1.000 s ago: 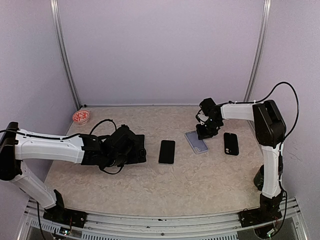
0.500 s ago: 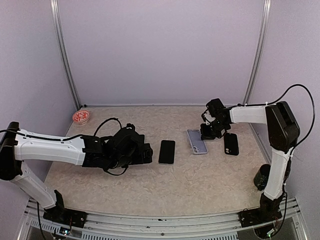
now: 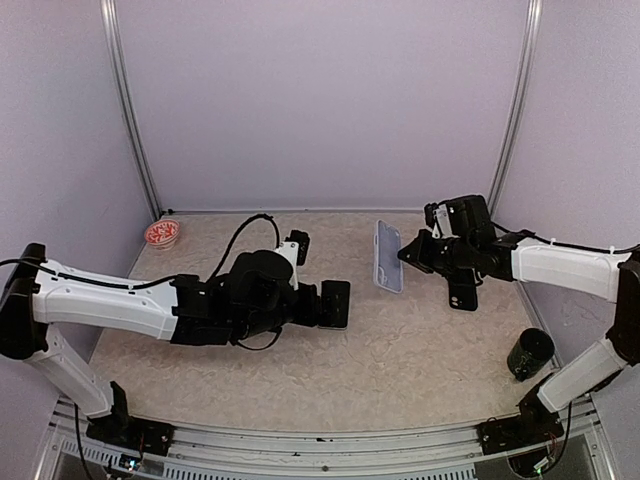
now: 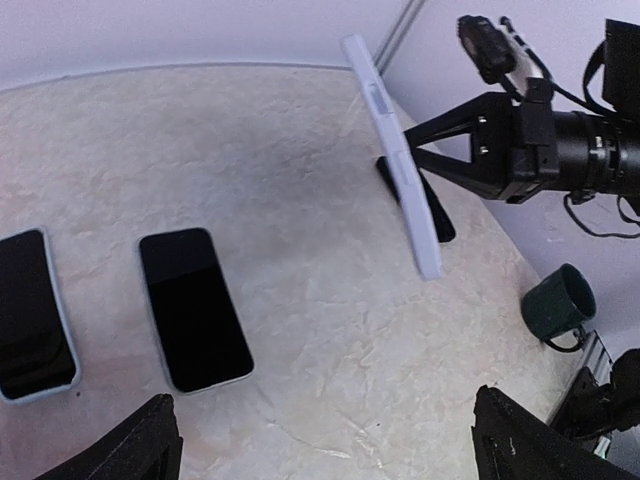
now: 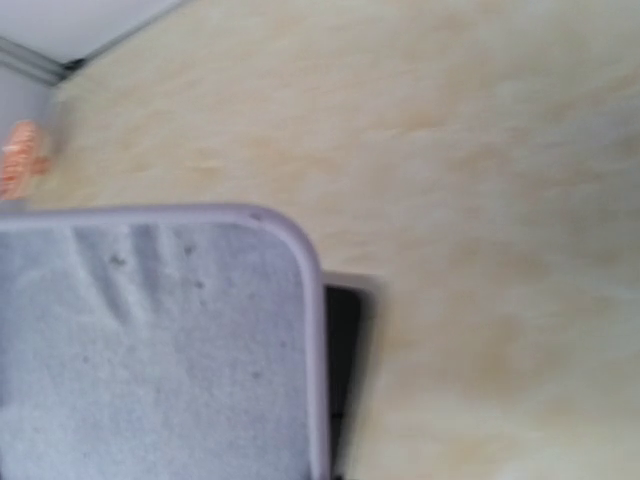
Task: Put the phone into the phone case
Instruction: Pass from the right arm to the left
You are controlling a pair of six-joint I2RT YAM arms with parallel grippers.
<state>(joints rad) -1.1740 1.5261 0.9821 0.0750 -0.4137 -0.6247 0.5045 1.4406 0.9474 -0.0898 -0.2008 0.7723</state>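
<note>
**Case held aloft on the right; phone flat at mid-desk**

The right end effector [image 3: 408,252] is clamped on one long edge of the phone case [image 3: 388,256]. The case stands upright in the air, clear of the desk [image 3: 400,390].

The phone [image 3: 335,303] lies flat near the desk's centre, dark face up, well apart from the case. The left end effector [image 4: 330,455] hovers at the phone's near side, fingers spread wide and touching nothing.

The left wrist view shows a pale-rimmed handset [image 4: 35,315] lying just beside the phone. Another dark handset [image 3: 462,287] lies under the right arm.

A dark cup [image 3: 527,352] stands near the right edge, and a red dish [image 3: 162,234] sits at the far left corner. Bare desk runs from the phone to the cup and along the near edge.
</note>
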